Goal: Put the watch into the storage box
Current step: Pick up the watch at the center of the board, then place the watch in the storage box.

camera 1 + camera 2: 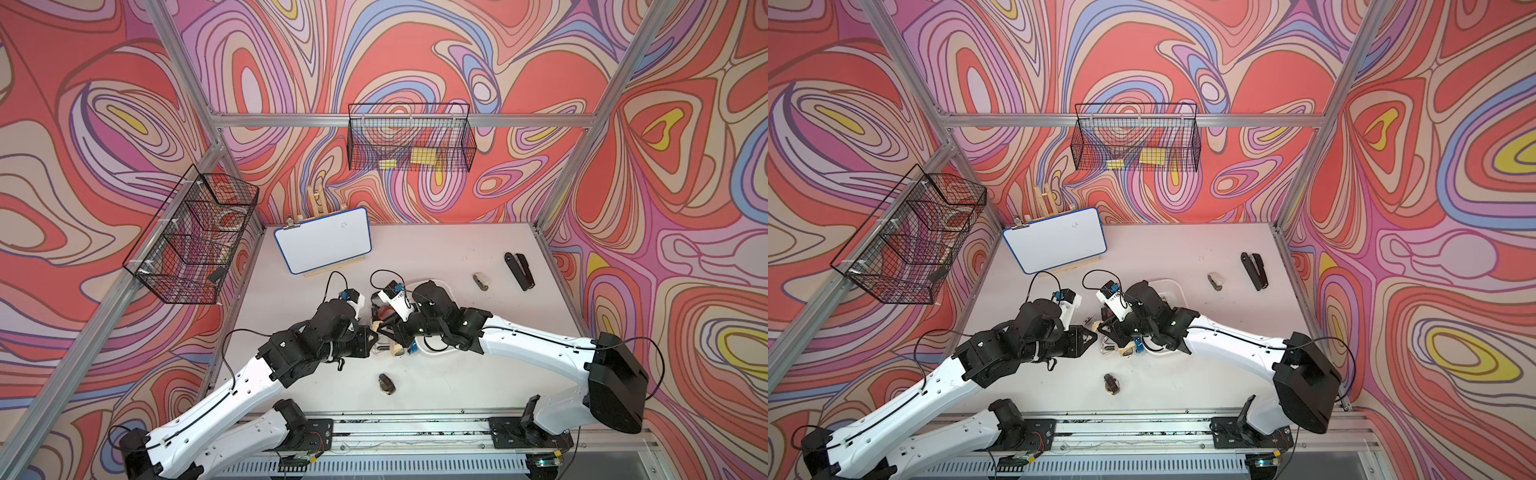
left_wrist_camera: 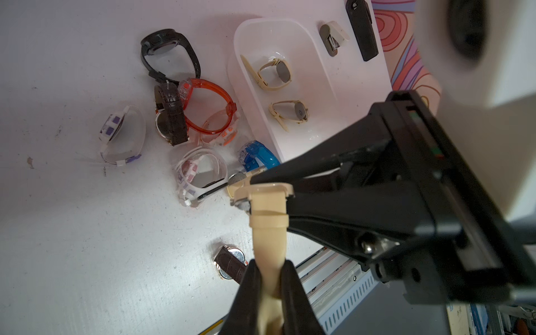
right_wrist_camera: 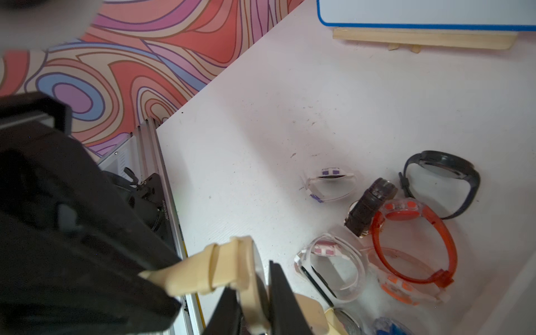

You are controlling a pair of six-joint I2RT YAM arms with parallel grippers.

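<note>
1. In both top views the two arms meet over the middle of the worktop [image 1: 457, 249]. The tan watch [image 1: 1096, 327] hangs between them, just beside the white storage box [image 1: 1177, 291], which the right arm mostly hides. The wire basket [image 1: 409, 137] on the back wall holds yellow blocks [image 1: 424, 156]. We cannot tell what is in the side basket [image 1: 191, 237].
2. In the left wrist view the left end effector [image 2: 268, 269] is squeezed tight on the watch's strap. The right end effector [image 2: 269, 188] is closing on its round face. We think this is a hand-over. To do it well, the left should let go only once the right has a firm hold, with no tugging. The storage box holds two tan watches [image 2: 274, 71] and has lots of room.
3. In the right wrist view the right end effector [image 3: 252, 284] is closing on the watch face from both sides. Loose watches [image 3: 401, 213] lie on the worktop, outside the box.
</note>
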